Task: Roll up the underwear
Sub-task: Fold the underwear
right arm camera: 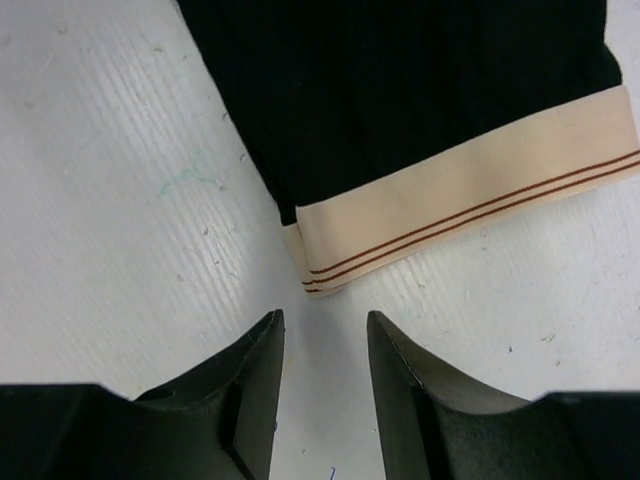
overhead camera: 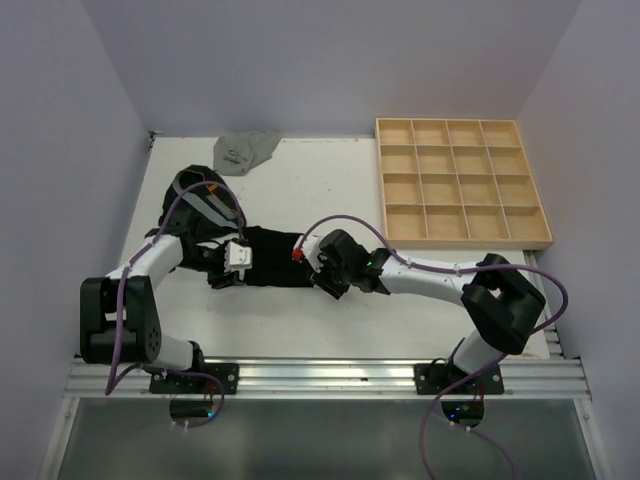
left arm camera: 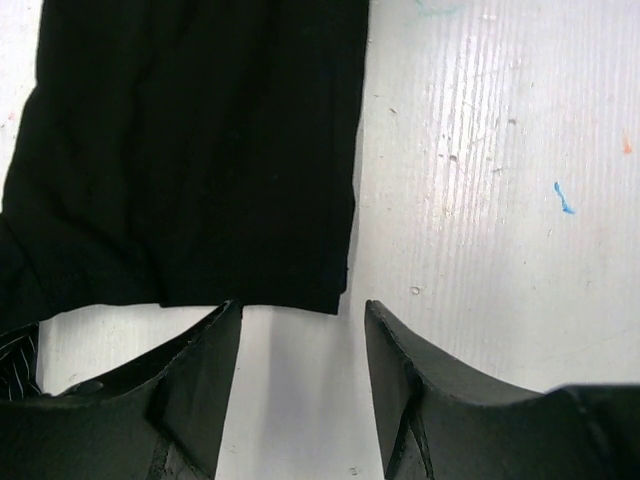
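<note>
From the overhead camera I see the black underwear [overhead camera: 272,258] lying flat near the middle of the table [overhead camera: 300,190], with my left gripper [overhead camera: 240,264] at its 9 o'clock end and my right gripper [overhead camera: 313,263] at its 3 o'clock end. The fingers are black against black cloth here, so from this view I cannot tell how they stand. A grey underwear [overhead camera: 246,149] sits at the far edge at 12 o'clock, a dark pair [overhead camera: 200,190] with a grey band at 10 o'clock, and the wooden tray [overhead camera: 463,238] at 2 o'clock. On the left wrist camera my fingers [left arm camera: 200,385] are spread wide with only bare table between them. The hem of the black cloth lies just past the tips at 11 o'clock. On the right wrist camera my fingers [right arm camera: 250,385] are likewise parted and hold nothing. The corner of the cream waistband [right arm camera: 470,212], with two brown lines, lies just beyond the tips at 12 o'clock.
</note>
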